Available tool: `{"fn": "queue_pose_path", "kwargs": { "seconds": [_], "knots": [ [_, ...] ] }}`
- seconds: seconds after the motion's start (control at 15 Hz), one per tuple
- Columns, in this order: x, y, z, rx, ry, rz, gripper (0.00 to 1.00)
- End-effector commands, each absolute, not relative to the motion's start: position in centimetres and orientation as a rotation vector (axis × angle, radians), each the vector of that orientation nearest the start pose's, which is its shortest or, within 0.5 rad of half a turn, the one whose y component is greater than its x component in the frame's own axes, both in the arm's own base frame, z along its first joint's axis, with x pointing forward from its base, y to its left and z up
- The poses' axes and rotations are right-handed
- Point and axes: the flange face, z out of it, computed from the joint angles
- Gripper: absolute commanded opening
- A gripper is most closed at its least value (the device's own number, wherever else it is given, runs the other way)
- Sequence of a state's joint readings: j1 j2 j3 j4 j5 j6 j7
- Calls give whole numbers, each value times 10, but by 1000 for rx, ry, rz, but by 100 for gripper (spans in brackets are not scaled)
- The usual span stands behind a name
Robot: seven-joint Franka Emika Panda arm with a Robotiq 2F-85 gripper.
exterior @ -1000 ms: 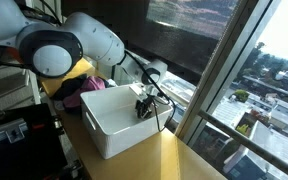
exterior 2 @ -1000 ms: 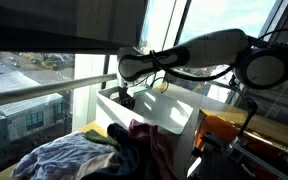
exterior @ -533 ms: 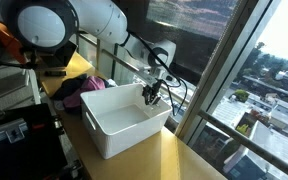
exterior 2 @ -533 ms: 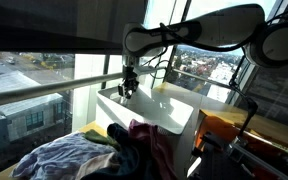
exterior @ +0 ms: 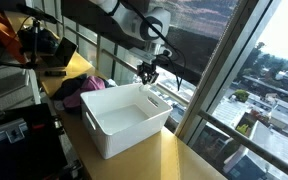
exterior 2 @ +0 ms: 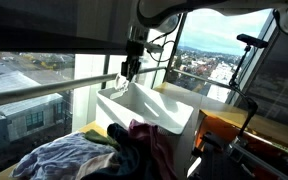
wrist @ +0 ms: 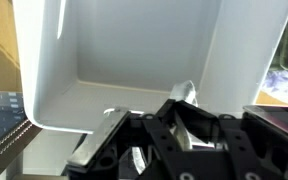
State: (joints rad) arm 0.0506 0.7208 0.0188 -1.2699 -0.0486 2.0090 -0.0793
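Jaws pinched almost shut on a clear piece of plastic, my gripper (exterior: 146, 72) hangs above the white rectangular plastic bin (exterior: 112, 140), which lies below me, nearest at its window-side rim.

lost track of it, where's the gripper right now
In both exterior views the gripper hangs shut in the air above the window-side end of the white bin, clear of its rim; the pile of clothes lies by the bin's opposite end.

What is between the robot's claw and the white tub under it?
Just the clear piece of plastic it holds, and bare air: the gripper hangs clear above the white tub, as both exterior views show.
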Motion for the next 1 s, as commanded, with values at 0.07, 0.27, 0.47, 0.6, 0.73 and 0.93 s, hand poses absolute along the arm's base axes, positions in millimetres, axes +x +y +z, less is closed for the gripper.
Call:
{"fn": "queue_pose_path", "kwargs": {
  "seconds": [0.07,0.27,0.47,0.6,0.73,0.93],
  "knots": [
    [695,77,360,-3131,-523,-146,2],
    [662,98,374,-3100,-676,-208,2],
    [624,120,390,-3051,-811,-282,2],
    [596,134,398,-3015,-888,-337,2],
    [564,146,402,-2985,-966,-375,2],
    [510,162,398,-2939,-1063,-373,2]
  ]
}}
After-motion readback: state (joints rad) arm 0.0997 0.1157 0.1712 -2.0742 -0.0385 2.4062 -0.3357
